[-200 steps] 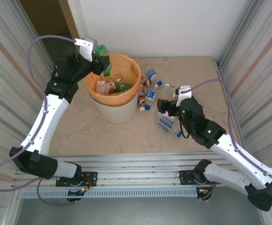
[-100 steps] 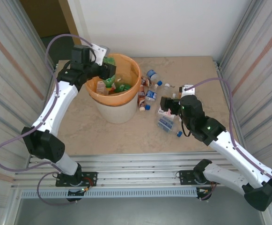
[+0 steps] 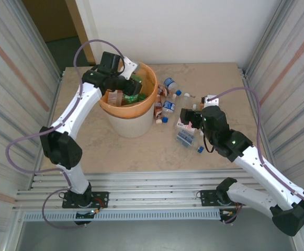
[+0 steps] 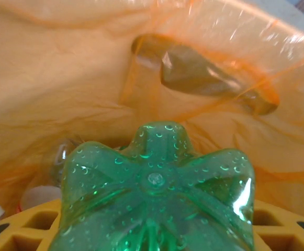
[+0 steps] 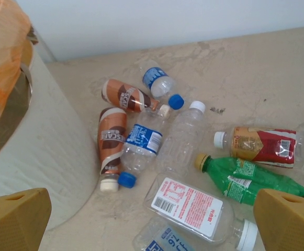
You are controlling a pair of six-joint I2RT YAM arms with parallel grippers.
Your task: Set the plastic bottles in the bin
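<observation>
Nearest to the bases, the right gripper (image 3: 187, 117) hovers above the loose bottles (image 5: 141, 144) on the table (image 3: 141, 151). Its fingers are spread wide and hold nothing, and it has moved only a little in the last second. These bottles lie just beside the bin (image 3: 133, 125), on its right side. Farther away is the big change: the left gripper (image 3: 131, 83) has come down from above the bin into its opening. It stays clenched on a green bottle (image 4: 157, 193), whose bottom points at the orange bag (image 4: 63, 78). Other bottles (image 3: 115, 97) already lie inside, so the drop seems to be the next step.
</observation>
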